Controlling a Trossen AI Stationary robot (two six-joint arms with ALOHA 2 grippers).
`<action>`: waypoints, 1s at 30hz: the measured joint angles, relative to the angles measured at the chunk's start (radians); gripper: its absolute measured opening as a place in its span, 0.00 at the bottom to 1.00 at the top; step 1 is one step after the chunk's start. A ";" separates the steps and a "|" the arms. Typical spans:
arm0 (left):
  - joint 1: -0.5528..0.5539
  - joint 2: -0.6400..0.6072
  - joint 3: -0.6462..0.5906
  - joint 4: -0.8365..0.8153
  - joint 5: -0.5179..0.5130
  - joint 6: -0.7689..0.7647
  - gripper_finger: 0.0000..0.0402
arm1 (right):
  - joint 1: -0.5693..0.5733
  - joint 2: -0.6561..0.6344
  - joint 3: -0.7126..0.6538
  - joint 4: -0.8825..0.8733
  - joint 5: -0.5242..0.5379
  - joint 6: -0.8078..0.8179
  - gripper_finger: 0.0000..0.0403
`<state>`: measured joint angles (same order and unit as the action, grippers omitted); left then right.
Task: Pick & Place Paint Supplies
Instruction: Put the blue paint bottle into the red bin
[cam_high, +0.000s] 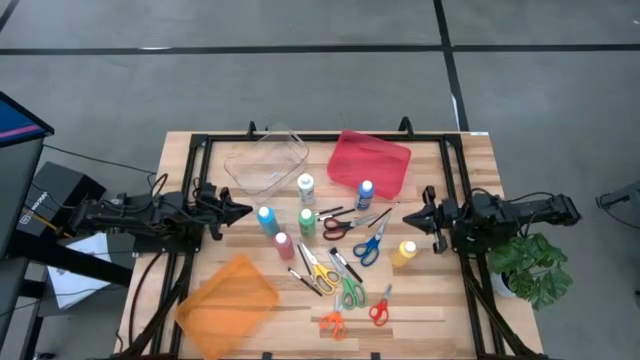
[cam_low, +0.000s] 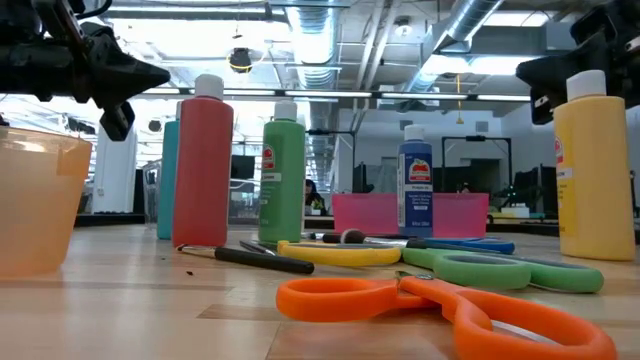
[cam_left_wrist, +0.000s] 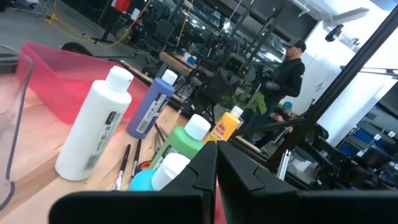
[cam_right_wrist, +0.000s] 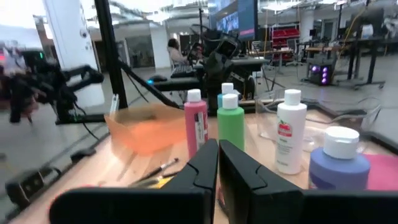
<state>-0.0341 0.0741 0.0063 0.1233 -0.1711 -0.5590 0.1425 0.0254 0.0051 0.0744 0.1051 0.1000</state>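
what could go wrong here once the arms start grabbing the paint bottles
The pink bottle, green bottle and teal bottle stand close together, so the shut left gripper could topple a neighbour. The yellow bottle stands beside the blue scissors, which the right gripper might snag.

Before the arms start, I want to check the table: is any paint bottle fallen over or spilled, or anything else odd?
Nothing stands out. The white bottle, blue bottle, teal bottle, green bottle, pink bottle and yellow bottle all stand upright with caps on, and no paint is spilled. The scissors lie loosely scattered.
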 joint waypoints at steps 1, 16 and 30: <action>0.000 0.006 0.000 0.007 0.000 0.000 0.01 | 0.000 0.000 0.000 0.018 0.000 0.036 0.03; 0.000 0.075 0.000 0.079 0.000 0.000 0.01 | 0.000 0.040 0.176 0.151 0.341 -0.110 0.03; 0.000 0.078 0.000 0.173 0.000 0.000 0.01 | -0.079 0.459 0.626 -0.223 0.705 -0.201 0.32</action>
<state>-0.0341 0.1516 0.0059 0.2966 -0.1711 -0.5587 0.0632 0.4843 0.6314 -0.1484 0.8097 -0.1015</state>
